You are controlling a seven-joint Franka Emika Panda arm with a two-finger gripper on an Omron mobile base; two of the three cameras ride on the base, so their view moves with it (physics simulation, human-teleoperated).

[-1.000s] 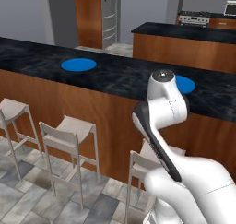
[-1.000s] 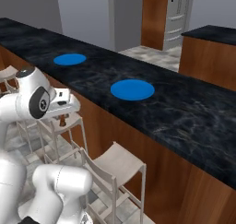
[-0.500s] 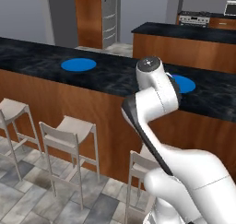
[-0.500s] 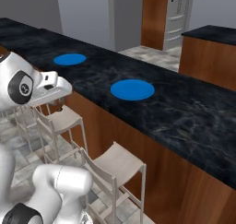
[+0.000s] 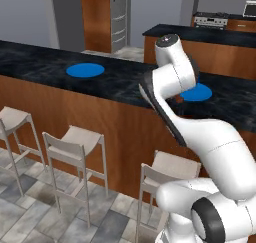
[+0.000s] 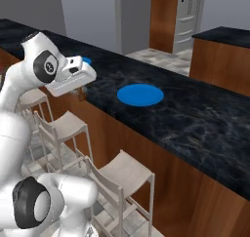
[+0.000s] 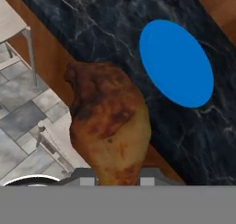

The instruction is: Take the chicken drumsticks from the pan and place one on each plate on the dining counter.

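A brown roasted chicken drumstick fills the middle of the hand view, thick end away from the hand. My gripper is shut on its thin end. Beyond it lies a blue plate on the black marbled dining counter; the drumstick hangs over the counter's front edge, short of that plate. From the right base view, the gripper hovers at the counter edge, left of the near plate. The other plate lies further left along the counter. The pan is out of view.
Pale bar stools stand in a row along the counter's wood front, one right below the hand. A second dark-topped counter and a tall fridge stand behind the bar.
The arm has swung up and toward the counter, carrying the drumstick from beside the wood front to above the counter edge, nearer the plate. The base has stayed put.
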